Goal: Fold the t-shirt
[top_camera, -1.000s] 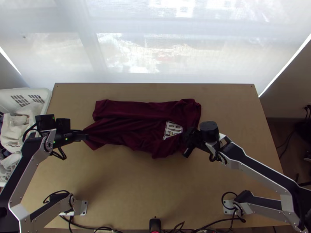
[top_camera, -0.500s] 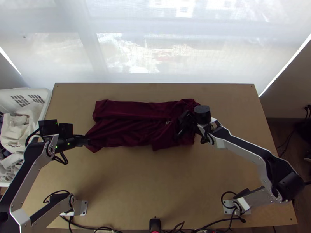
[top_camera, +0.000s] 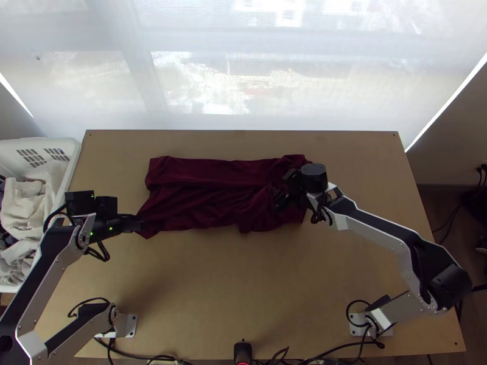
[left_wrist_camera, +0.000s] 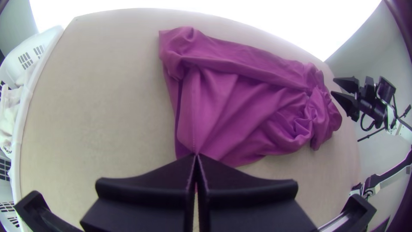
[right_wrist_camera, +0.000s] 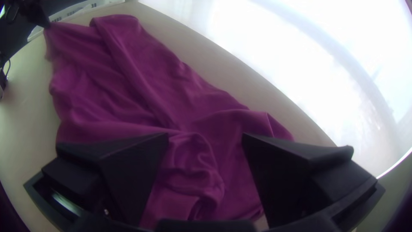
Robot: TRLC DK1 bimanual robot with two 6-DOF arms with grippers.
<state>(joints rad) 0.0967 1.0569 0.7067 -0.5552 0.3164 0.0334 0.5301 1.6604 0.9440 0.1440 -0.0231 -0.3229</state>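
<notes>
The dark red t-shirt (top_camera: 207, 194) lies as a wide strip across the table, a long fold along its far side and its right end bunched. At its near left corner is my left gripper (top_camera: 139, 225); in the left wrist view the left gripper (left_wrist_camera: 196, 158) is shut on the shirt's edge, with creases fanning out from the tips. Over the shirt's right end is my right gripper (top_camera: 281, 193). Seen in the right wrist view, the right gripper (right_wrist_camera: 205, 137) is open, with rumpled cloth (right_wrist_camera: 189, 172) below and between its fingers.
A white basket (top_camera: 74, 159) holding pale cloths stands at the table's left edge. Bare wood (top_camera: 243, 286) lies between the shirt and the arms' bases. Cables run along the near edge, and a pale curtain (top_camera: 243, 91) hangs behind the table.
The right gripper has moved up and left, then opened, and the shirt's near right part is folded inward over the white print. The left gripper has shifted slightly right and nearer with its corner.
</notes>
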